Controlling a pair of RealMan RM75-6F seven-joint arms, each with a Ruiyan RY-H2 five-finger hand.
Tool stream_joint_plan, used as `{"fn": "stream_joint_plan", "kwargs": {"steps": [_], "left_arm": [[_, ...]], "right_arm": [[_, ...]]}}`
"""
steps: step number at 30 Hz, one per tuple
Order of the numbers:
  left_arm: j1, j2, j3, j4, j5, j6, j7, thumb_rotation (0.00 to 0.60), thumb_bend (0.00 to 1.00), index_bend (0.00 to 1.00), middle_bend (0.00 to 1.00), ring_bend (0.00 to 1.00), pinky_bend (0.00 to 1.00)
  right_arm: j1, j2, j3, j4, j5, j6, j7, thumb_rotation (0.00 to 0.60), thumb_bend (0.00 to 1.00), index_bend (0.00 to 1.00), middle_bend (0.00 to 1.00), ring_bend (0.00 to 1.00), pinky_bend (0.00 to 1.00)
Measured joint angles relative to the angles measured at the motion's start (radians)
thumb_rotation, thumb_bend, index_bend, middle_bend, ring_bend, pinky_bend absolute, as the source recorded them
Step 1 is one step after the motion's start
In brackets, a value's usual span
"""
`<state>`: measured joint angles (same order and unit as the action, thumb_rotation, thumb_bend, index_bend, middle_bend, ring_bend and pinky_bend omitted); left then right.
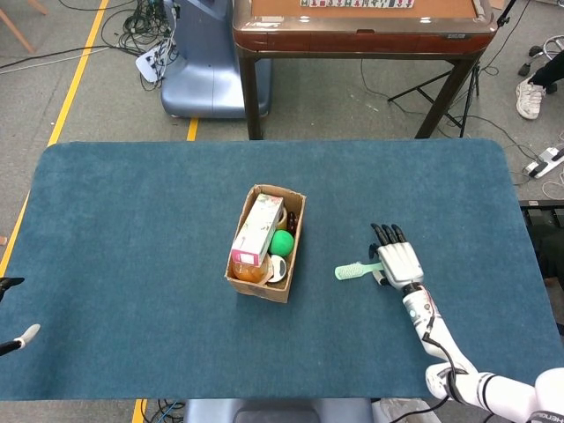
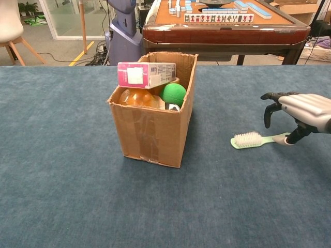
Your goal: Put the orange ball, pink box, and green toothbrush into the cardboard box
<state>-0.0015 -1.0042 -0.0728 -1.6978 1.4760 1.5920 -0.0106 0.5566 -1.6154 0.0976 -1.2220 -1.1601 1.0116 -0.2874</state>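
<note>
On the blue worktop, the right hand, fingers spread and holding nothing, hovered over the handle of the green toothbrush, seemingly light, stiff and thin, lying at three o'clock from the cardboard box.

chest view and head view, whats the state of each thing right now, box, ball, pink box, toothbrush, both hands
cardboard box: upright, open top, partly filled
orange ball: inside the box
pink box: in the box, lying across the top
green toothbrush: flat on the table, outside the box
right hand: low over the toothbrush handle, fingers curled down, nothing lifted
left hand: only fingertips show at the frame edge
</note>
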Motion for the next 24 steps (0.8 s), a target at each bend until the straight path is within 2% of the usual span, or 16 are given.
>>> {"fn": "stream_joint_plan", "kwargs": {"steps": [9,24], "left_arm": [[0.002,0.002,-0.001,0.000,0.002,0.005,-0.005,0.600,0.11,0.26,0.28,0.26,0.42],[0.002,0.001,0.001,-0.001,0.006,0.006,0.000,0.600,0.11,0.26,0.28,0.26,0.42]], "right_arm": [[0.009,0.020,0.012,-0.065,0.054,-0.053,-0.048,0.600,0.38,0.45,0.02,0.00,0.00],[0.025,0.063,0.014,-0.152,0.154,-0.061,-0.201,0.600,0.35,0.39,0.00,0.00,0.00]]}}
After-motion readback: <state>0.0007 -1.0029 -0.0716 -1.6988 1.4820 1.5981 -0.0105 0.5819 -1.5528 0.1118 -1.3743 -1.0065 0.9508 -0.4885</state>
